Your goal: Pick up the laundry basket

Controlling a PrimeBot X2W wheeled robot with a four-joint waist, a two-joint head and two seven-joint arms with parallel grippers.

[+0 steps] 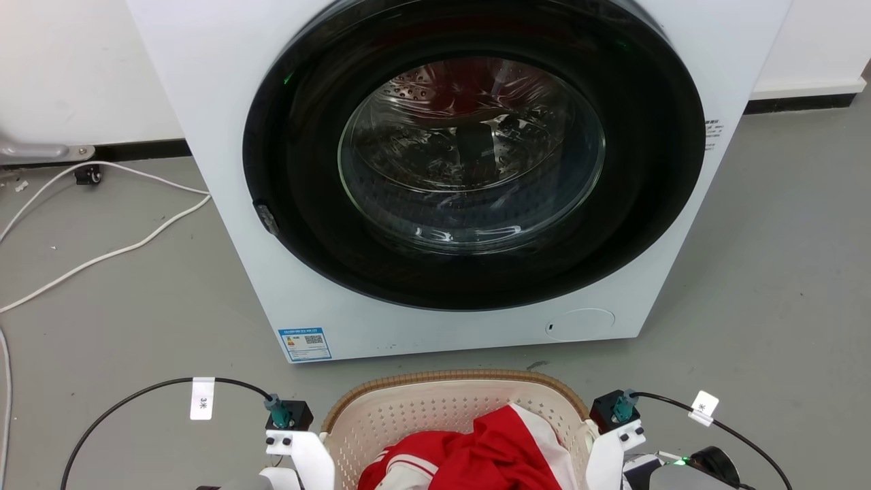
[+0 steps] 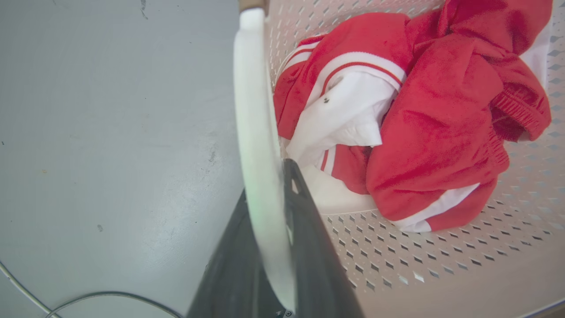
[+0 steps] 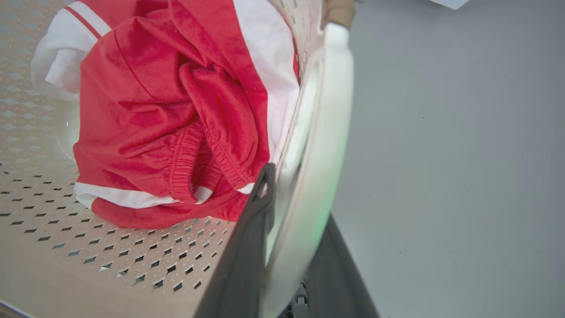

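Over the grey floor [image 1: 136, 306] before the white front-loading washer [image 1: 218, 136], clamps left gripper [image 2: 267, 185] and right gripper [image 3: 298, 194] onto the white side handles [image 2: 251, 88] of the cream perforated plastic laundry basket [image 1: 422, 415] holding crumpled red-and-white clothing [image 1: 490, 449]; likely handles light, rigid, smooth, best lifted level
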